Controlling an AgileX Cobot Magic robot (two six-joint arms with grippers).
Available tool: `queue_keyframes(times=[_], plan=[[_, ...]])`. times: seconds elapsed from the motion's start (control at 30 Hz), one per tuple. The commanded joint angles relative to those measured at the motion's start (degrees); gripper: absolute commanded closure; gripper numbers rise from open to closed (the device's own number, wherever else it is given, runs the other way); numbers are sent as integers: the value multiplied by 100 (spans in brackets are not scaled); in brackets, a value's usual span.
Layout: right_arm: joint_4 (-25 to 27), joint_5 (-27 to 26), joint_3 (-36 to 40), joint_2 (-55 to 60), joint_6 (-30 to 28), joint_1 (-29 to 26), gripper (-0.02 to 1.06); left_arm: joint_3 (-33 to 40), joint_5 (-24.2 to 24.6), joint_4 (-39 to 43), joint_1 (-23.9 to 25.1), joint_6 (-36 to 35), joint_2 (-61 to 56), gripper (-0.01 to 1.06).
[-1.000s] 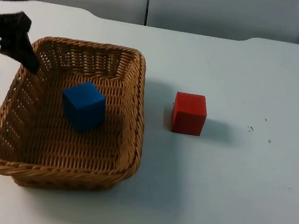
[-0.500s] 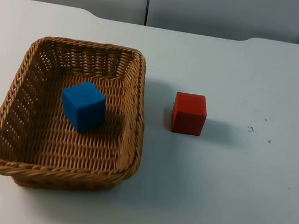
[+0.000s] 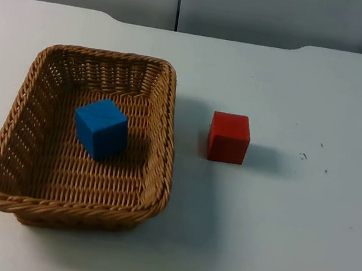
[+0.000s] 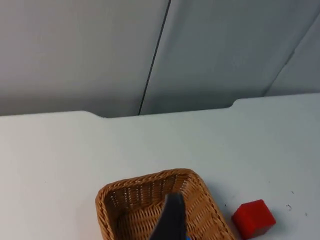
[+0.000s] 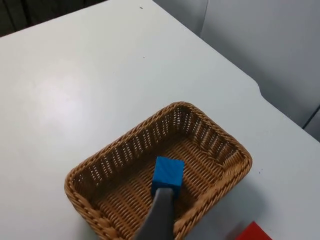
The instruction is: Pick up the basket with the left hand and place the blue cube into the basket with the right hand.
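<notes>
Cut-off and hidden parts around the basket

In the left wrist view the basket is cut by the picture's edge, so its near part is out of sight, and a black fingertip of the left gripper stands before its inside; the blue cube shows there as a mere sliver, too little to tell how it lies. Whether that gripper is open or closed cannot be told. In the right wrist view the red cube is cut off to a corner, and the right gripper covers the blue cube's lower face and part of the basket floor; its state cannot be told either.
</notes>
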Motion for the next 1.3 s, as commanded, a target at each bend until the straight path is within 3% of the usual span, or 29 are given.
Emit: queue_keyframes(times=[0.0, 0.13, 0.37, 0.67, 0.77, 0.97, 1.13, 1.27], plan=[[41, -460, 467, -355, -46, 23, 25, 336, -100, -148, 7, 53, -545, 31], [142, -830, 1267, -985, -75, 23, 25, 971, -112, -148, 7, 115, -1418, 31], [142, -909, 2085, -1536, -214, 23, 25, 1839, 28, 430, 7, 46, -2670, 31], [166, -1138, 2969, -1677, -225, 23, 25, 2882, 404, 1576, 7, -1327, -4076, 31], [198, -1144, 3171, -1677, -225, 23, 25, 2870, 415, 2003, 7, -1976, -4645, 31], [274, -1025, 3308, -1677, -225, 23, 25, 2681, 537, 2677, -17, -2504, -5250, 31], [322, -927, 3688, -1861, -214, 23, 25, 2638, 1308, 3619, -487, -3352, -5370, 31], [449, -890, 4139, -2423, -176, 23, 25, 2638, 1558, 4078, -840, -3483, -5370, 31]])
